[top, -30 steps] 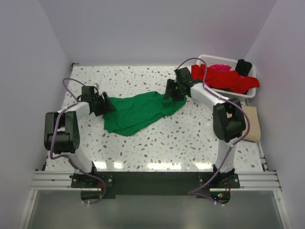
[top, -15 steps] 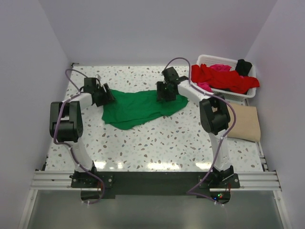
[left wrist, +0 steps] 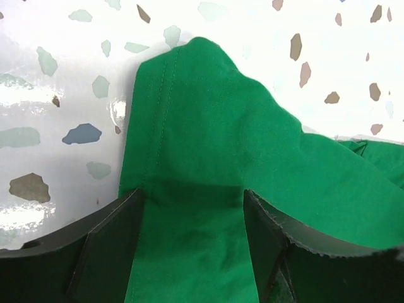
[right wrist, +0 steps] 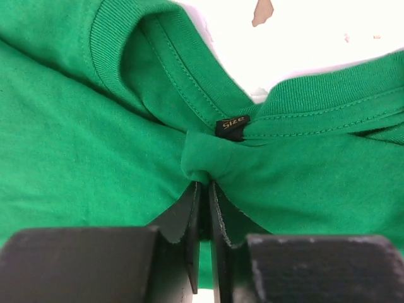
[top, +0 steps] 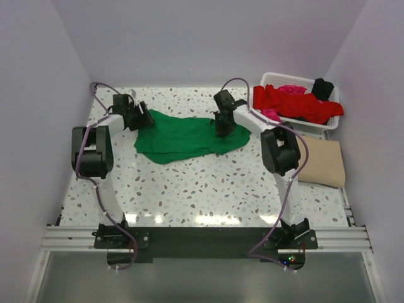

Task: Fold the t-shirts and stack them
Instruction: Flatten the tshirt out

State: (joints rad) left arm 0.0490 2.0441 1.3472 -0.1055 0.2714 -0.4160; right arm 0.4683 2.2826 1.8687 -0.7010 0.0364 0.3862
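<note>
Speckled table [top: 208, 189], one green t-shirt [top: 183, 136], two hands.

Green shirt [top: 183, 134] spread across the far half of the speckled bench [top: 208, 183], rumpled. Left claw [top: 142, 118] at its left end, right claw [top: 225, 126] at its right end (grip not readable from above). White basket [top: 276, 79] at the far right corner, heaped with red shirt [top: 293, 104], magenta shirt [top: 291, 89] and black shirt [top: 322, 86]. Tan shirt [top: 324, 163] flat on the bench just in front of the basket.
</note>
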